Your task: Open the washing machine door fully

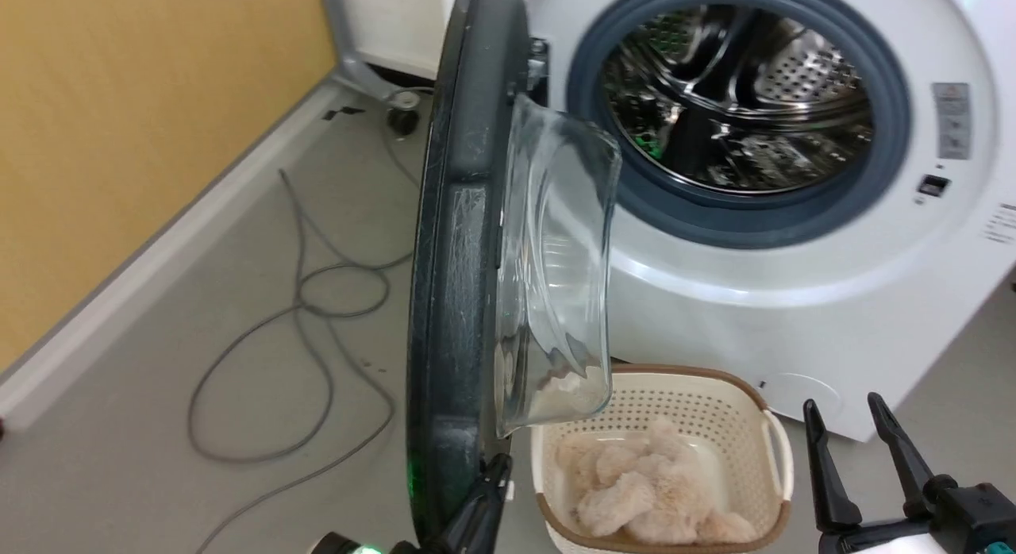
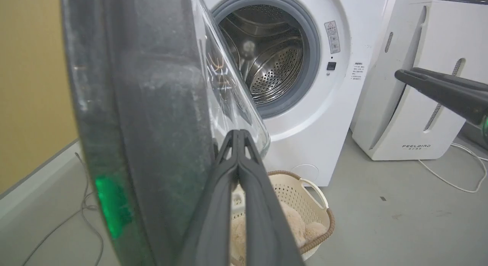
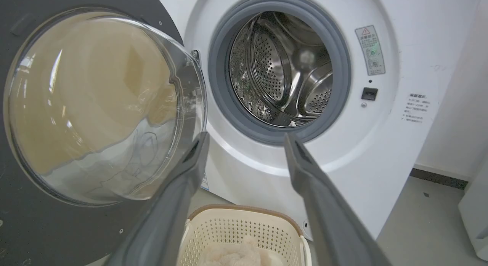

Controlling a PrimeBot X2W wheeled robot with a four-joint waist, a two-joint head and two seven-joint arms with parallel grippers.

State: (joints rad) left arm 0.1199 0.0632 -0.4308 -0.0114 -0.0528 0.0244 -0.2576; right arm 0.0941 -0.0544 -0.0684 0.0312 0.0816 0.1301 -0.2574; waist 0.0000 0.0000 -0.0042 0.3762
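As the left hand [image 2: 238, 133], closed on nothing, lies against the washing machine door [image 2: 152, 106] at its left, push steadily leftward.

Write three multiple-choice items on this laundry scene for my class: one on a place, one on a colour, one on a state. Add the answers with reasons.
1. Where is the basket?
A. In the drum.
B. On the floor before the washing machine.
C. On top of the machine.

2. What colour is the gasket?
A. Red.
B. Green.
C. Grey.

3. How is the right gripper?
A. Open.
B. Shut.
C. Shut on a cloth.

Answers: B, the basket stands on the floor at the machine's foot; C, the ring is grey in both wrist views; A, its two fingers stand well apart, holding nothing.
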